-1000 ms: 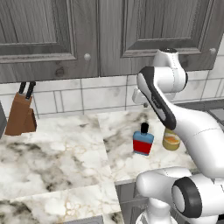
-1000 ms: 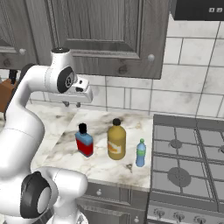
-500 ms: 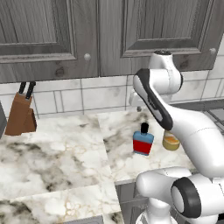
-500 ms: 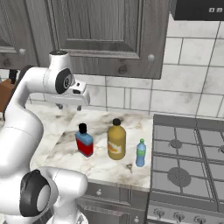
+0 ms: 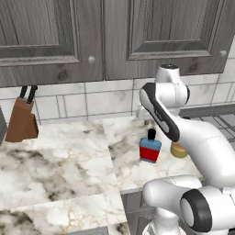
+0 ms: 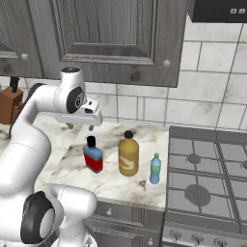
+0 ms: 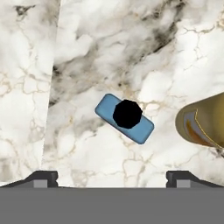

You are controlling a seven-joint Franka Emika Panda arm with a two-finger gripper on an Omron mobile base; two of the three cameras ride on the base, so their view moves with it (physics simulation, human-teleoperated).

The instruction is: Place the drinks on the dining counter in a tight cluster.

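Knife block [image 5: 20,121] by tiled wall; stove [image 6: 207,181] at right; grey cabinets [image 5: 110,36] above.

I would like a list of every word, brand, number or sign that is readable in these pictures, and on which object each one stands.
None can be read.
Squat blue flask with red label: the label shows plain red, no letters.
Taller amber bottle with black cap: an orange and grey patch, no legible text.
Small slim light-blue bottle: too small to tell.
Dark panel at top right: pale marks, too blurred.

No legible text, number or brand was found. The red label on the blue flask [image 6: 92,157] and the label on the amber bottle [image 6: 128,155] were unreadable.
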